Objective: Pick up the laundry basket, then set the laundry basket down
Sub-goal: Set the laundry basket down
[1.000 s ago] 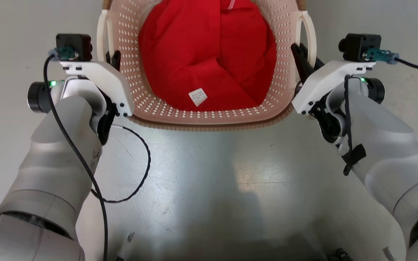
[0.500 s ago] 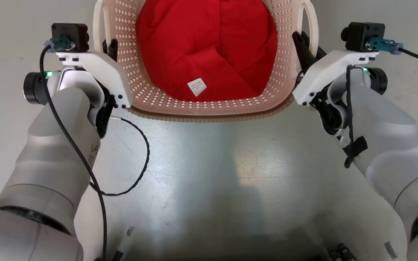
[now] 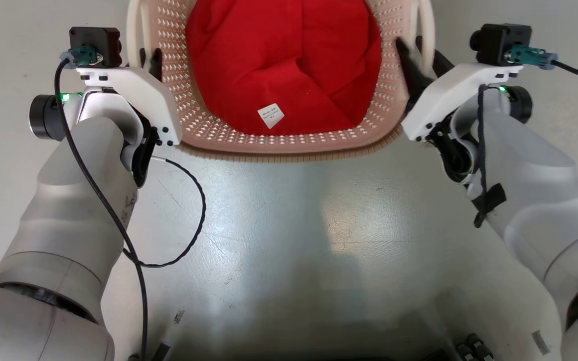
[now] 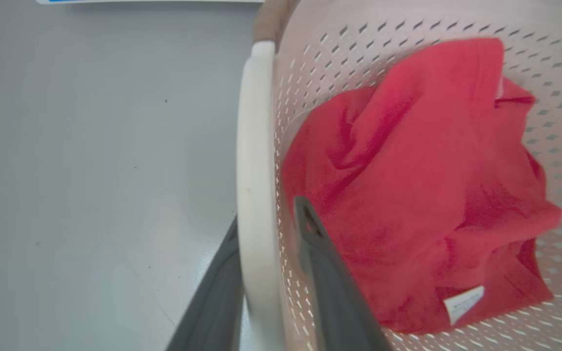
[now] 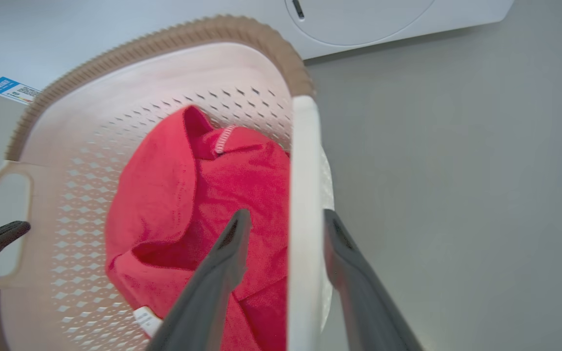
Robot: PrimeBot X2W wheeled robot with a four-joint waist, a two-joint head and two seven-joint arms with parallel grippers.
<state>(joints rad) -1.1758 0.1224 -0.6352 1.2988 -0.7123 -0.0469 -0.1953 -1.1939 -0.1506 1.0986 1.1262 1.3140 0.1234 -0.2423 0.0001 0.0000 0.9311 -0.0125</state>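
The laundry basket [image 3: 289, 150], cream perforated plastic with a brown ribbed rim, stands on the grey floor with a red cloth [image 3: 289, 65] inside. My left gripper [image 3: 149, 57] straddles the basket's left white handle [image 4: 254, 161]. One dark finger is outside the handle and one is inside against the wall, with a slim gap, so it is open. My right gripper [image 3: 419, 55] straddles the right handle [image 5: 305, 195]. In the right wrist view the right gripper [image 5: 286, 214] is open, with a clear gap on only the inner side of the handle.
A white washing machine [image 5: 359, 19] stands just beyond the basket, with a blue label [image 5: 10, 89] to its left. Glossy grey floor [image 3: 289, 240] spreads between my arms. A black cable [image 3: 188, 215] loops off my left forearm.
Both grippers' jaws have spread apart at the handles, the right more than the left. Arms and basket sit slightly higher in the head view, and the floor marks have shifted with them.
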